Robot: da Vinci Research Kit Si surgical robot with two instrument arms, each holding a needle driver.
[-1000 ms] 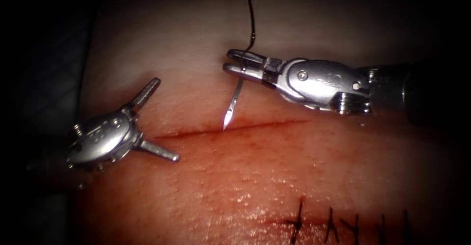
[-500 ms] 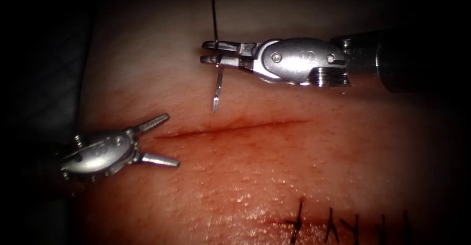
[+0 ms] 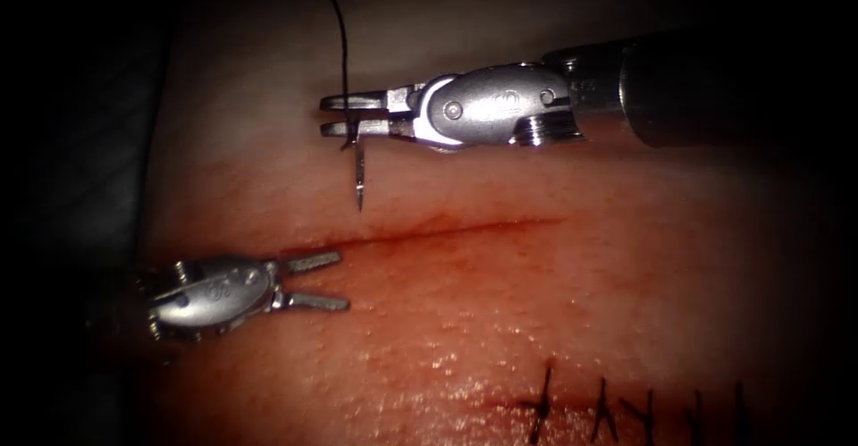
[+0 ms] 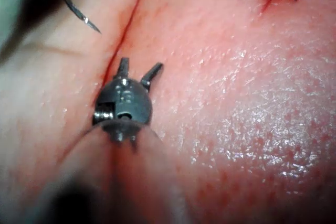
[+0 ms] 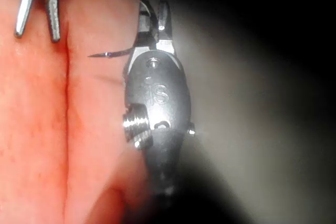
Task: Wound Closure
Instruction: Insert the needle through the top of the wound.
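Steel right tool level, upper centre — clenched on needle, clear of tissue; left tool lower left — jaws apart, empty.

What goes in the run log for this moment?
right tool: holds needle near thread end, above tissue | left tool: open, empty, beside cut

Finished dark stitches along another cut

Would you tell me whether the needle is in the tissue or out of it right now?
Out. The needle hangs from the right tool, its free tip above the cut, clear of the tissue.
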